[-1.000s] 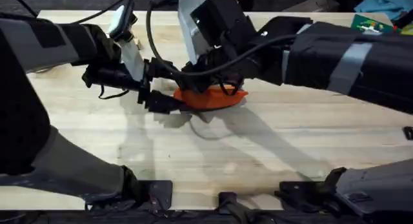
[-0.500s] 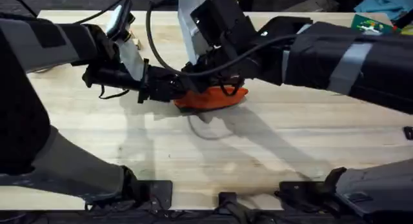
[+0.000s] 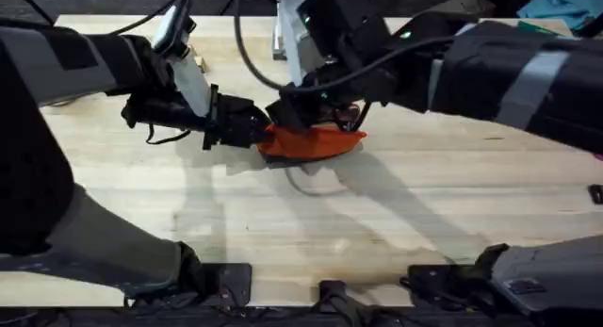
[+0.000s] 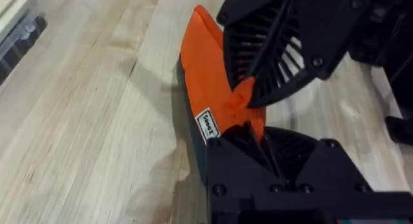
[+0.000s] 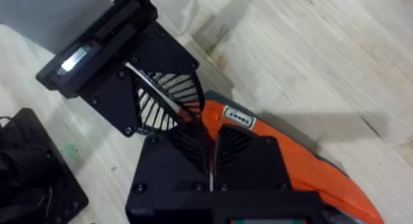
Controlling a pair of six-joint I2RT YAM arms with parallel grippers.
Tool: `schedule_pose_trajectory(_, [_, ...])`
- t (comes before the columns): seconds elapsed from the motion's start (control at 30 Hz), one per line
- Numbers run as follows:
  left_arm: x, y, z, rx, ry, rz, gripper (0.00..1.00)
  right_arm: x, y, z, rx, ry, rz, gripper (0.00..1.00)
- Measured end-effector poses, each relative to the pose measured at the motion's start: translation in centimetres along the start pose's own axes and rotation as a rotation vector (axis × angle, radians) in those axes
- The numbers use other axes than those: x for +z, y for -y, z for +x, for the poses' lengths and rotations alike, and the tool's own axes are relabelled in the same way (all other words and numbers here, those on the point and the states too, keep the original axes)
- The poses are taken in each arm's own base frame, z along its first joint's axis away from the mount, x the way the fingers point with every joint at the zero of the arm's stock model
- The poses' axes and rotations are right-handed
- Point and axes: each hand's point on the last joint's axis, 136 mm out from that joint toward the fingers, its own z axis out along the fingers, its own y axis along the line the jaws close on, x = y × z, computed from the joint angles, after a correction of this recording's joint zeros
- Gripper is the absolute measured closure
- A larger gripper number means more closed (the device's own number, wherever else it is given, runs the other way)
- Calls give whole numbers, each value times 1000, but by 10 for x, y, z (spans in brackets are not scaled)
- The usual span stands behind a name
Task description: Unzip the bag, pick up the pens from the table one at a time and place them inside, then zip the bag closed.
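The bag [image 3: 311, 143] is found lying on the table [image 3: 396, 223] a little far of centre, well clear of every edge. Its left end is pinched by the left gripper [image 3: 261, 131]; in the left wrist view the fingers are seen closed on the orange fabric [image 4: 216, 98]. The right gripper [image 3: 292, 115] is seen pressed together at the same end, just beside the left. Open tabletop is noted near and right of the bag. Compared with half a second ago, the right arm is seen shifted slightly rightward.
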Motion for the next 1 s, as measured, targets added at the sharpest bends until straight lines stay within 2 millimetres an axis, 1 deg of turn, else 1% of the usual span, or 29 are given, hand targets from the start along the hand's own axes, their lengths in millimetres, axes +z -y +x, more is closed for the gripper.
schedule_pose_trajectory(0.27, [0,0,-3,1,18,0,956,-7,13,3,46,-13,-1,971])
schedule_pose_trajectory(0.7, [1,0,-2,1,8,1,956,-17,36,11,101,-39,38,970])
schedule_pose_trajectory(0.87, [1,0,-1,2,7,1,957,-23,55,18,148,-57,64,970])
schedule_pose_trajectory(1.0, [1,0,-1,1,7,1,958,-29,75,23,197,-67,89,970])
